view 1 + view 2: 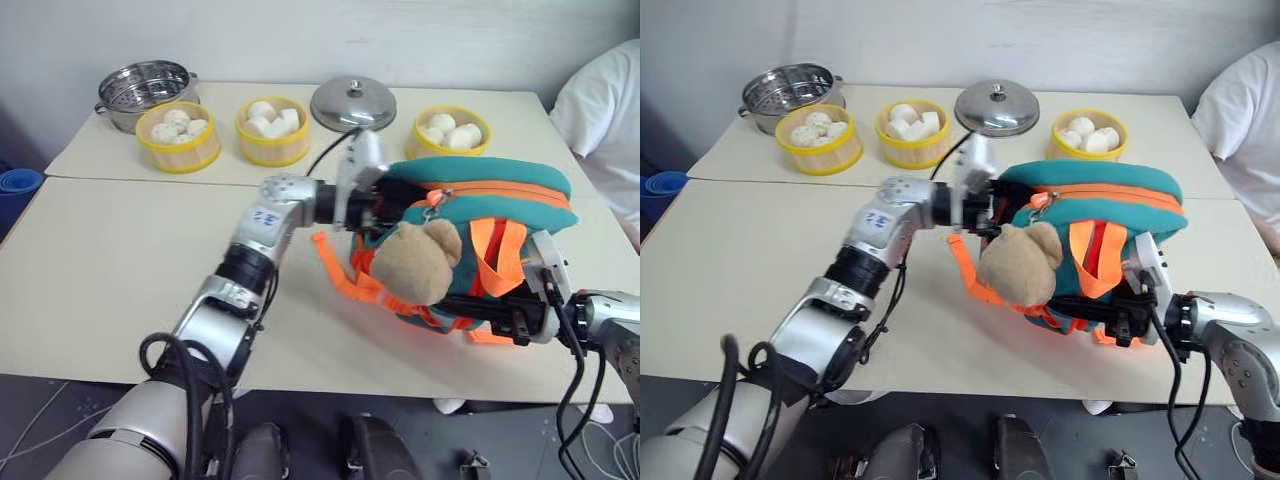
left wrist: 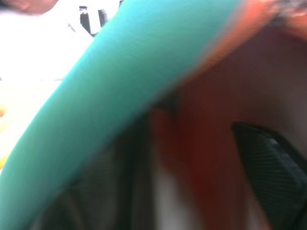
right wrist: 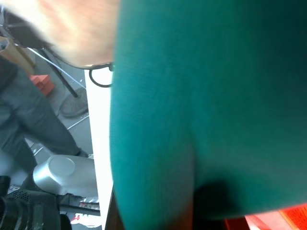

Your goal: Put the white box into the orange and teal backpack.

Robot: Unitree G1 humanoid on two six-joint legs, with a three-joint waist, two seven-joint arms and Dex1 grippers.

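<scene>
My left pincer [image 1: 385, 212] is reaching inside the orange and teal backpack [image 1: 490, 190] near the desk's [image 1: 100, 270] front edge (white box unseen, presumably inside); jaw spread indiscernible; right pincer [image 1: 520, 318], shut, is bracing its base.

Two pale beige tables [image 1: 110, 290] stand pushed together, a seam running across between the far one and the near one. On the far table, along its back edge, a steel steamer pot [image 1: 146, 92] sits at the left corner. Just in front of it and to its right stands a yellow-rimmed bowl of white buns [image 1: 178, 135], then a second such bowl [image 1: 272, 129], then a steel lid [image 1: 353, 103] lying flat, then a third bowl of buns [image 1: 452, 130]. On the near table rests the orange and teal backpack [image 1: 480, 235], its plush bear head facing forward; it seems propped upright, though its base is partly hidden.
</scene>
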